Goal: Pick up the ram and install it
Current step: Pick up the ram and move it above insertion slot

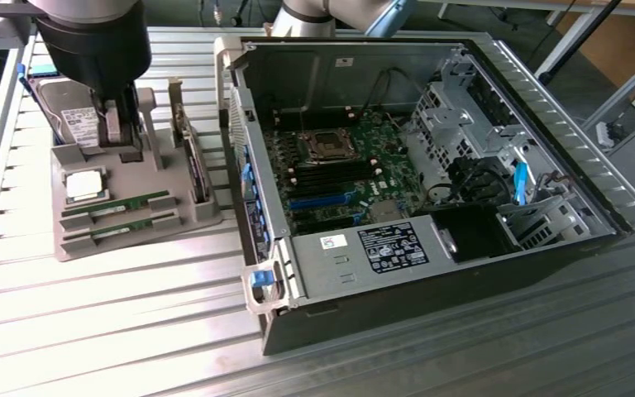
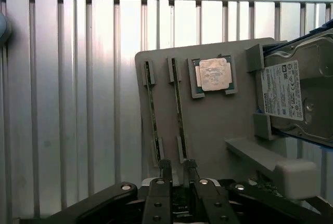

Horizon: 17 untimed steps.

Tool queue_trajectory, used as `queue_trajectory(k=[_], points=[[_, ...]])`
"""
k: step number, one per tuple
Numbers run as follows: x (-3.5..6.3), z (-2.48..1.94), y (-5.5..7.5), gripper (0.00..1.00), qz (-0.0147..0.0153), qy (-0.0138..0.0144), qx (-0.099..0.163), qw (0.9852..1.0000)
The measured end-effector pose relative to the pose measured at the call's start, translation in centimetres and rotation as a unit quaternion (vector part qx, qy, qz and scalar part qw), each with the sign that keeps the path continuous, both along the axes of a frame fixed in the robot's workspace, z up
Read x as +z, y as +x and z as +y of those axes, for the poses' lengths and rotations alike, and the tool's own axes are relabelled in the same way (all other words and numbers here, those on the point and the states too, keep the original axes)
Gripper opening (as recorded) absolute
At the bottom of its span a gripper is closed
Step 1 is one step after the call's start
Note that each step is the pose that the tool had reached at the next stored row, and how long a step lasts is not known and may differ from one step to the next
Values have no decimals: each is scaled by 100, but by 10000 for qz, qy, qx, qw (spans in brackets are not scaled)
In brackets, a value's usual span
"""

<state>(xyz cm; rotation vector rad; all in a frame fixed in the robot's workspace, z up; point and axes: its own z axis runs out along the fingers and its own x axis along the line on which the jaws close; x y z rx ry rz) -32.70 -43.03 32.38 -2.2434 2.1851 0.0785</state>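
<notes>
Black metal gripper (image 2: 177, 171), fingers apart with nothing between them, hangs over the near end of a grey holder tray (image 2: 208, 130). The ram (image 2: 179, 107), a thin green board seated edge-up in its slot, lies just ahead of the gap between the fingers. A second stick (image 2: 151, 107) runs parallel just beside it. Past the ram sits the CPU (image 2: 213, 73), farther out the hard drive (image 2: 291, 91), and well away from the hand the open computer case (image 1: 428, 165). The ram looks light, stiff and brittle. It is best pinched across its flat faces near mid-length, clear of the contact edge.
</notes>
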Motion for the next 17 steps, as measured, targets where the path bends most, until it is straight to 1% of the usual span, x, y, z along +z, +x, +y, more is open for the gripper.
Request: queue_trajectory(k=[1,8,17], points=[[-7,0,0,22,-1,1,62,10000],[-58,-2,-5,22,0,0,62,10000],[-98,-5,-7,22,0,0,62,10000]])
